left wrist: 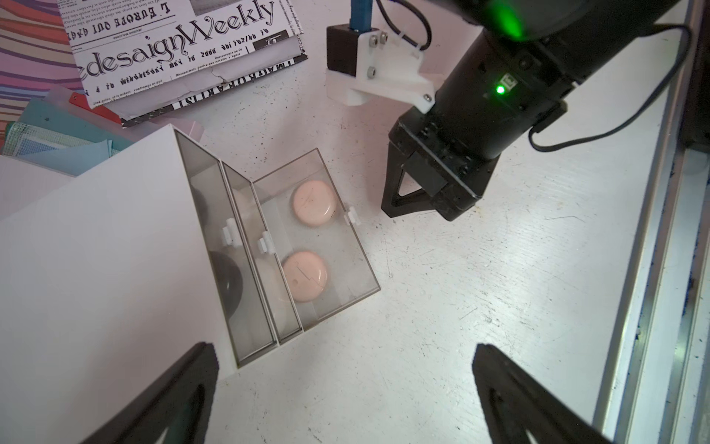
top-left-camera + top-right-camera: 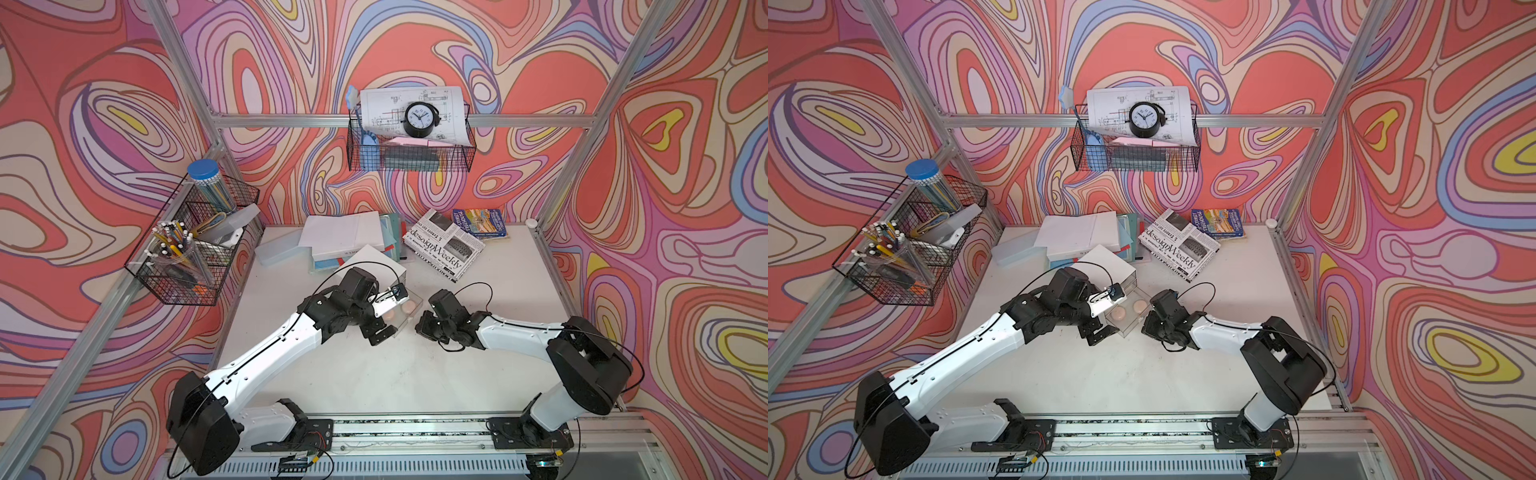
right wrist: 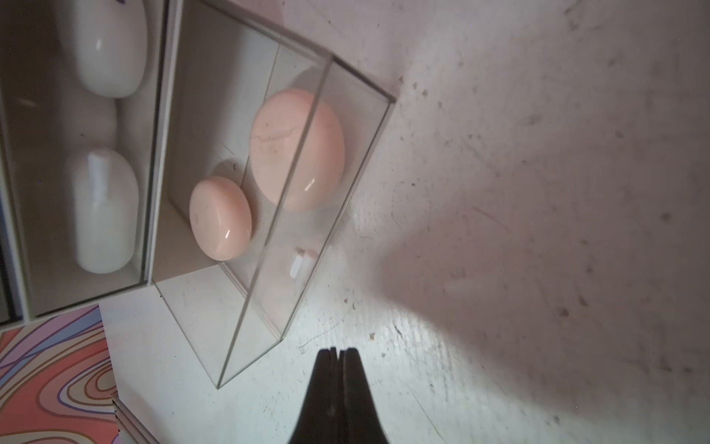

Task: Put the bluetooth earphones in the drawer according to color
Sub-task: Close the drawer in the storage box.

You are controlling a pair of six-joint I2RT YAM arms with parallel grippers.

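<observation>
In both top views the two arms meet over the middle of the bench (image 2: 374,374), in front of a small white drawer unit (image 2: 371,261) whose lowest drawer (image 2: 1130,322) is pulled out with two pink earphone cases (image 2: 1122,312) lying in it; the left gripper (image 2: 380,334) hangs just beside one end of that drawer and the right gripper (image 2: 419,327) just beside the other, though neither view shows how the jaws stand. The left wrist view settles both: the left gripper's fingers (image 1: 184,396) stand wide apart over bare bench and hold nothing, and the right gripper is pinched shut and empty, its tip near the drawer's small handle (image 1: 351,215) but apart from it. This view also shows black earphone cases (image 1: 226,276) dimly through the top drawer, with pale shapes in the middle one. The right wrist view confirms the shut right gripper aimed toward the clear front wall of the open drawer, the pink cases inside it, and two white earphone cases (image 3: 105,211) in the drawer above. The sorting looks done as far as can be seen, with closing the drawer probably left. The risk lies there: a push away from the handle could skew the drawer in its slot, or slide the light, unbraced unit back into the folders and papers. The arms are also close enough to clip each other.
</observation>
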